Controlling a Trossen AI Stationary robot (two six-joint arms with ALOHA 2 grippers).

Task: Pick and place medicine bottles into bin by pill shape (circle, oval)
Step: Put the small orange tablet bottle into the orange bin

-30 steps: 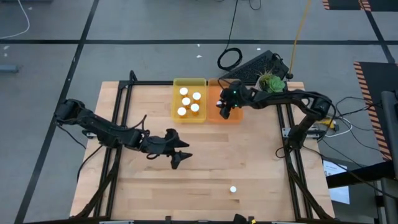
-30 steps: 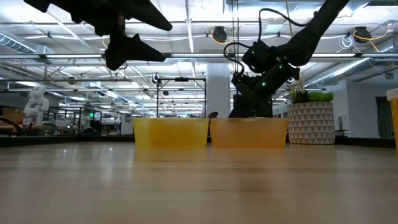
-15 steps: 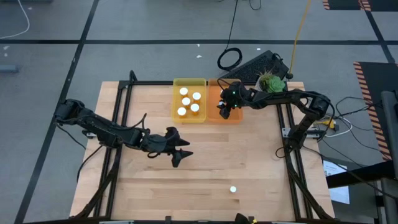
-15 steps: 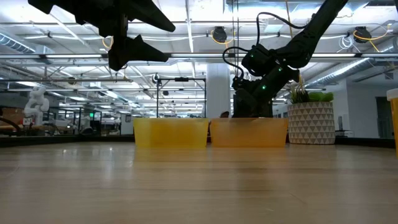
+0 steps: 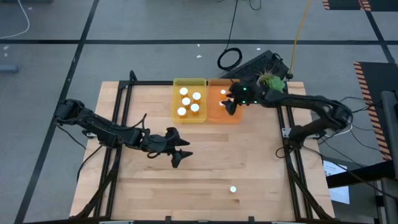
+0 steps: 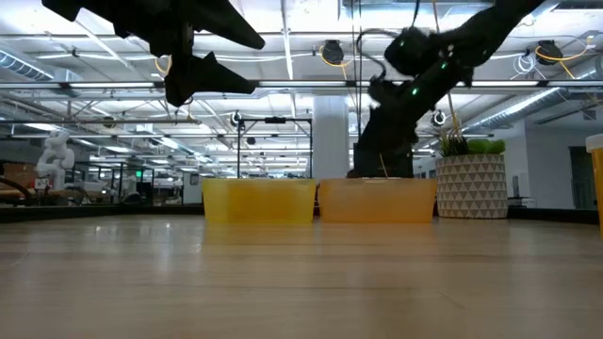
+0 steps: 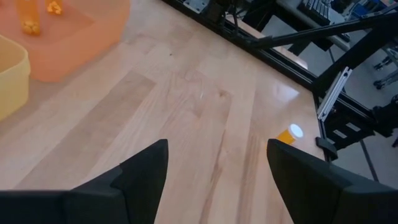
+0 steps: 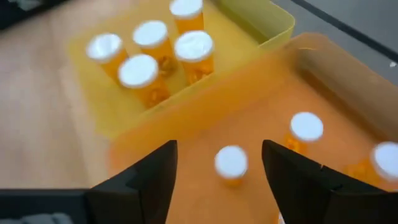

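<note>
The right gripper [image 8: 214,165] hung with its jaws wide and holding nothing above the orange tray [image 5: 222,116], at that tray's right side; below it four white-capped medicine bottles [image 8: 231,163] stood upright in the orange tray; five more stood clustered in the yellow tray [image 5: 176,99], which touched the orange one along its left wall; no label or writing on any bottle could be read. The left gripper [image 5: 180,155] hovered, jaws wide and holding nothing, over bare wood near the middle of the surface [image 5: 249,162], well apart from both trays; one lone bottle [image 5: 233,189] stood near the surface's near edge, with open wood all round it. A potted plant [image 5: 272,83] sat at the far right corner, just beside the right arm.
</note>
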